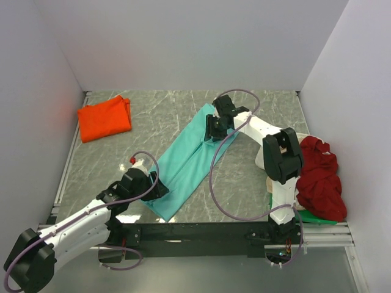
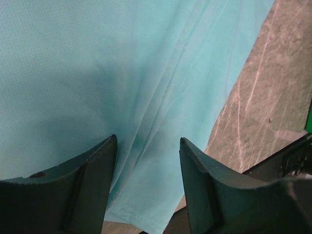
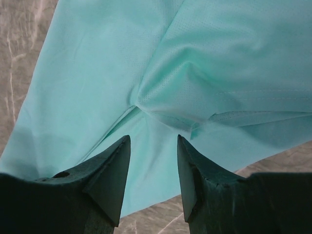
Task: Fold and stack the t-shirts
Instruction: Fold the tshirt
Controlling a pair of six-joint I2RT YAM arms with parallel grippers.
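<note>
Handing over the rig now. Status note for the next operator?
Left gripper: jaws open over the teal t-shirt, at its near end.
Right gripper: jaws open over its far end.
Teal lies mid-table as a long strip; orange t-shirt folded far left; dark red t-shirt heaped right, flat green thing at its near edge.
Done: orange folded, teal folded lengthwise.
Left: finish teal, stack, fold the rest.

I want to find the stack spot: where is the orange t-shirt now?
In the top view, the orange t-shirt lies folded at the far left corner of the table, by the left wall, apart from the teal t-shirt laid out mid-table.
</note>
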